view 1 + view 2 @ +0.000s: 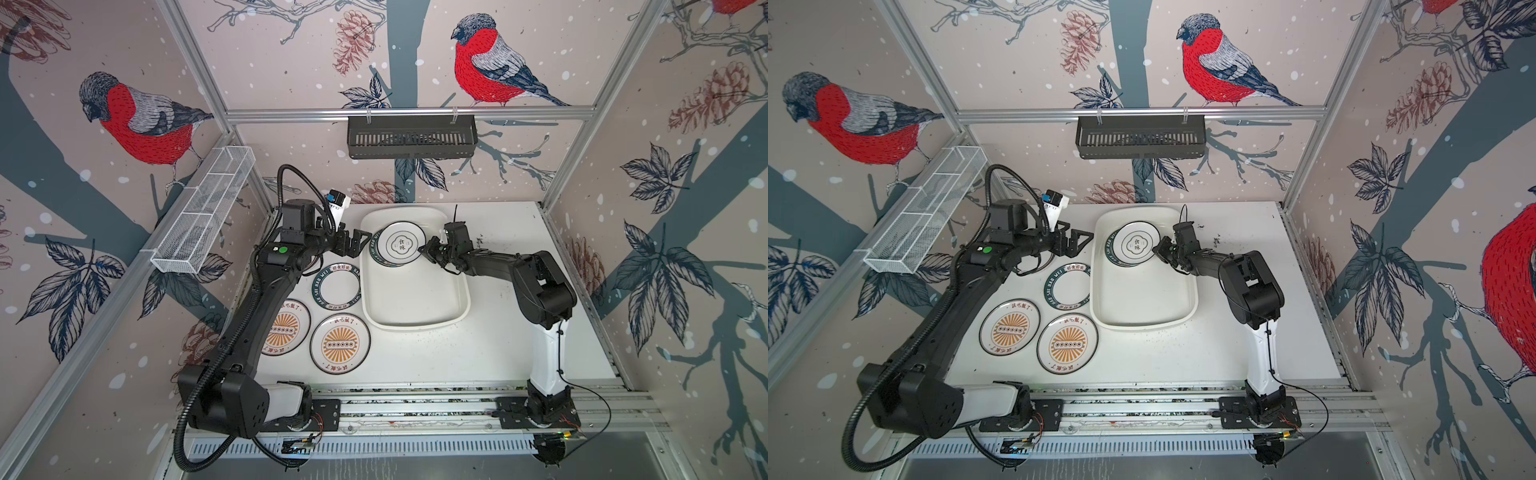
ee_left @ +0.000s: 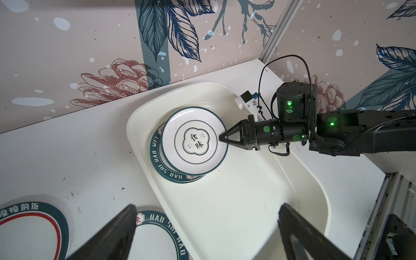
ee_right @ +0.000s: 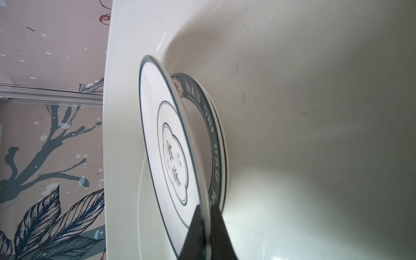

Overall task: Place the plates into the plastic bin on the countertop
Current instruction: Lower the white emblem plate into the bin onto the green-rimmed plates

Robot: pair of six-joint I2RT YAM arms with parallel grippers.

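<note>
The right claw was clamped on the rim of the emblem plate. In the right wrist view its two fingers pinched the edge, one on each face. That plate sat inside the bin, toward its far end, and overlapped a lettered plate that lay flat on the bin's floor. The emblem plate was tilted, with the gripped edge raised off the plate beneath. The left claw hung just beside the bin's left rim, above the surface, with its jaws wide apart and nothing between them. Four more plates lay flat on the surface to the left of the bin. A banded plate lay just beside the bin's rim; whether the two touched could not be told. A sunburst plate lay nearer the arm bases, and a second sunburst plate lay close beside it, partly covered by the left arm. A red-ringed plate showed in the left wrist view and was mostly hidden under that arm in both top views.
</note>
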